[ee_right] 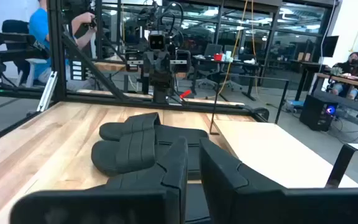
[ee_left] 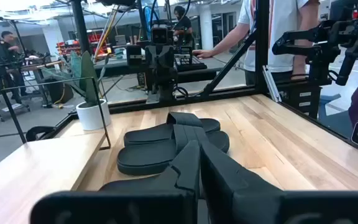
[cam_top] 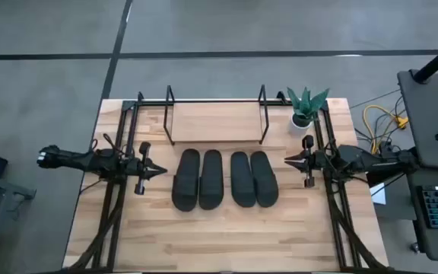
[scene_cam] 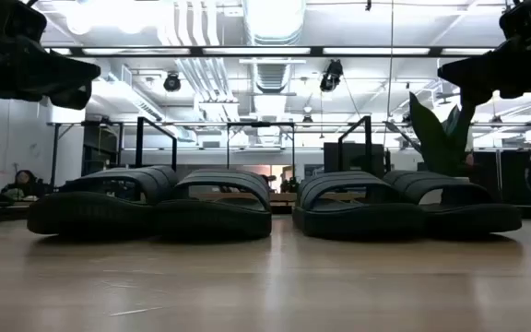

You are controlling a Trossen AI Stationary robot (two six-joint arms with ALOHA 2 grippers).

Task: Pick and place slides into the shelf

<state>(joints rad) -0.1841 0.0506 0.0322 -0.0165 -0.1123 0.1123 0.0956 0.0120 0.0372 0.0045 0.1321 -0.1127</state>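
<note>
Four slides point(cam_top: 221, 179) between the left gripper point(cam_top: 160, 170) and right gripper point(cam_top: 288, 160).

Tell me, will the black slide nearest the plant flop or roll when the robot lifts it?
Probably neither. That slide has a thick sole lying flat on the table, so it should stay put, not roll. It looks like matte foam, so likely light and a bit bendy. Its wide strap arches up, which may squash slightly in the jaws.
</note>
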